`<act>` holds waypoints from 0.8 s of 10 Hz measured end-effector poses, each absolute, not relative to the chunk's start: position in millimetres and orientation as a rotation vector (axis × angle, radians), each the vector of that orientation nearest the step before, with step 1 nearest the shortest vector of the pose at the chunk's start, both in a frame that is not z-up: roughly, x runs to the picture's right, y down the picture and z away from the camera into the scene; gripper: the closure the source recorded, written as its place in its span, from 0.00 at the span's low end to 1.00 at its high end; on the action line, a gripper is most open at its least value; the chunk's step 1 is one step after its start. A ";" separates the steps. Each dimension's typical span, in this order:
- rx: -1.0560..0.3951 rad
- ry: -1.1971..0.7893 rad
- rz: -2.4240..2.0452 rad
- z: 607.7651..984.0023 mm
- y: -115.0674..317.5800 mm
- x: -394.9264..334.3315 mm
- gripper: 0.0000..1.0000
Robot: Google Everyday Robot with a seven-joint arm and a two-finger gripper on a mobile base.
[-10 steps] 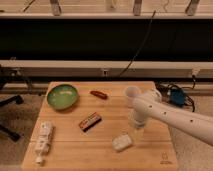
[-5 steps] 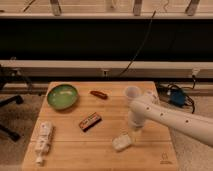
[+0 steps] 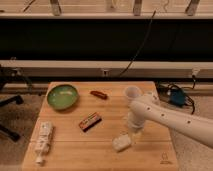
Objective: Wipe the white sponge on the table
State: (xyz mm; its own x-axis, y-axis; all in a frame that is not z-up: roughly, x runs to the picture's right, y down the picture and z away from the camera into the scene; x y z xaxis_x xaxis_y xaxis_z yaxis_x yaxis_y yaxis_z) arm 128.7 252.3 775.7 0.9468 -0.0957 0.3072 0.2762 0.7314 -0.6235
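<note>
The white sponge [image 3: 122, 142] lies on the light-wood table [image 3: 70, 155] near the front, right of centre. My white arm reaches in from the right, and the gripper [image 3: 134, 133] hangs just above and to the right of the sponge, at its far right corner. The gripper's tips show faintly below the arm's bulk.
A green bowl [image 3: 62, 96] sits at the back left. A red-black packet [image 3: 90, 121] lies mid-table. A small red-brown item [image 3: 98, 94] lies at the back. A translucent white cup [image 3: 132, 93] stands back right beside my arm. A long white tube [image 3: 43, 142] lies front left.
My arm has moved slightly left, bringing the gripper a little closer to the sponge. The sponge and other objects have stayed in place.
</note>
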 end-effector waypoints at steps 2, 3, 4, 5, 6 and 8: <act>-0.729 -0.295 -0.218 764.4 266.1 122.6 0.20; -0.726 -0.305 -0.220 761.4 270.6 120.5 0.20; -0.717 -0.318 -0.222 757.6 278.2 118.2 0.20; -0.706 -0.328 -0.225 754.7 285.1 116.3 0.20; -0.699 -0.332 -0.225 753.4 289.7 115.6 0.20; -0.689 -0.336 -0.230 753.9 296.9 112.1 0.20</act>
